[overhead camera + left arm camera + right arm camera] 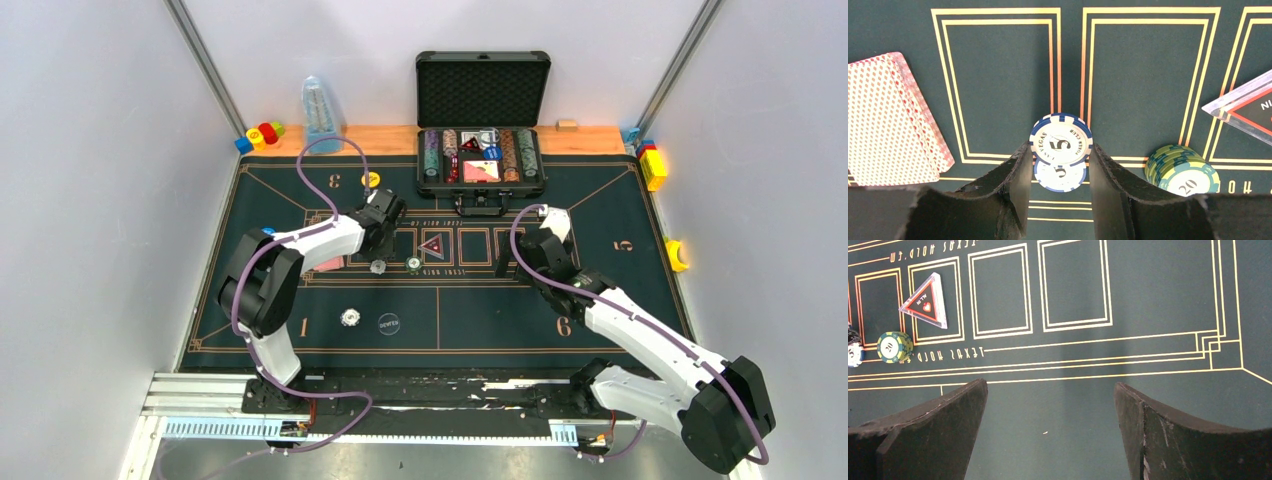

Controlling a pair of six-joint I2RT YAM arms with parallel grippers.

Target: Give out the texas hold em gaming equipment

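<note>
My left gripper (1060,146) is shut on a white-and-blue "5" poker chip (1061,139), pinched between its fingertips. A second "5" chip (1060,176) lies on the mat just beneath it. A stack of green "20" chips (1180,172) stands to the right, and a fan of pink-red-backed cards (888,125) lies to the left. In the top view the left gripper (379,250) hangs over the white chips (378,266). My right gripper (1050,385) is open over bare green mat, holding nothing. A yellow disc (372,180), a dark dealer disc (389,323) and a lone white chip (349,317) lie on the mat.
An open black case (482,150) with chip rows and cards stands at the back centre. A clear triangular marker (432,247) lies in a centre box. Toy blocks (260,135) and a blue bottle (320,110) stand at the back left, more blocks (655,165) at the right.
</note>
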